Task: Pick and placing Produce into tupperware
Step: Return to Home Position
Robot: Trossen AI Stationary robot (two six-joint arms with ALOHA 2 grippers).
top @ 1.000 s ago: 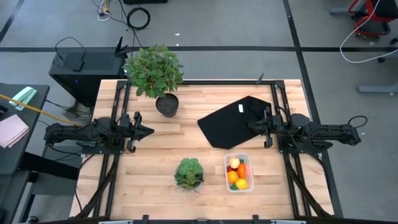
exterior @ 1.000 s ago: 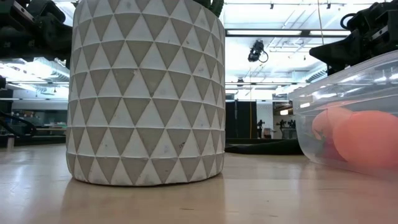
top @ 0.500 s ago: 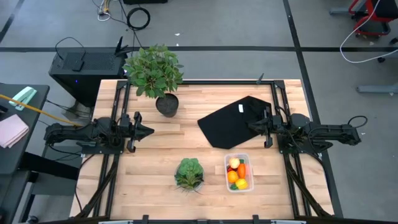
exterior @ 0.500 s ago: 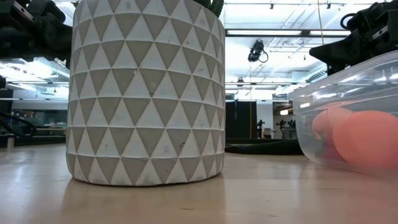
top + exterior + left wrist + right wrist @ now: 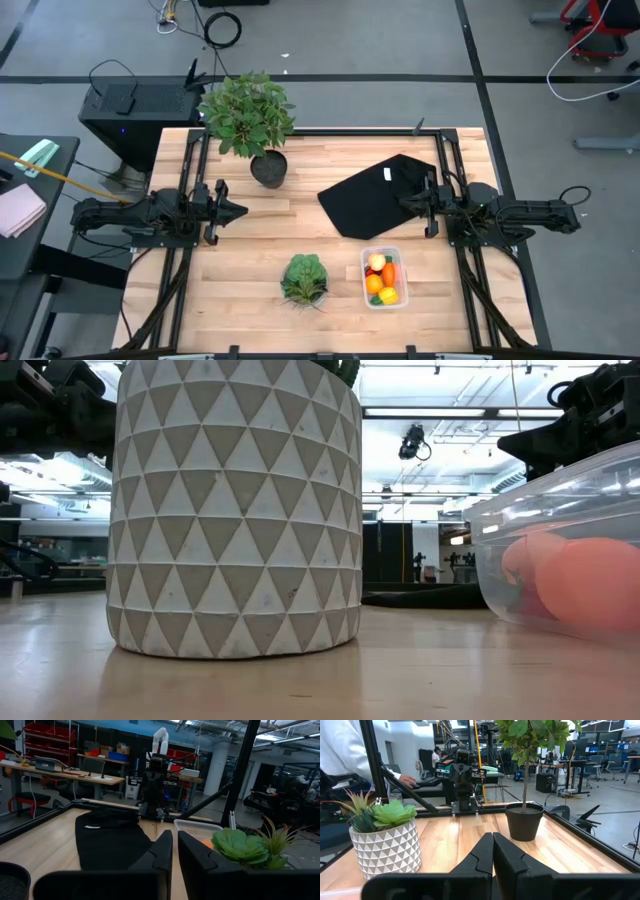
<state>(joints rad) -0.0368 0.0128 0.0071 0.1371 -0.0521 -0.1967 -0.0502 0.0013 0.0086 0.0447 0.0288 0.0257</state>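
Observation:
The clear tupperware stands on the table near its near edge. Inside it lies the produce: a pale ball, an orange carrot, an orange ball and a yellow piece. In the low view, the tupperware's wall shows a peach-coloured ball behind it. My left gripper hovers shut over the table's left part, pointing right. My right gripper hovers shut over the black cloth, pointing left. Both are far from the tupperware.
A small leafy green plant in a white triangle-patterned pot stands left of the tupperware. A big potted plant stands at the far left. Bare wood lies between the arms. A person in white stands beyond the table's left side.

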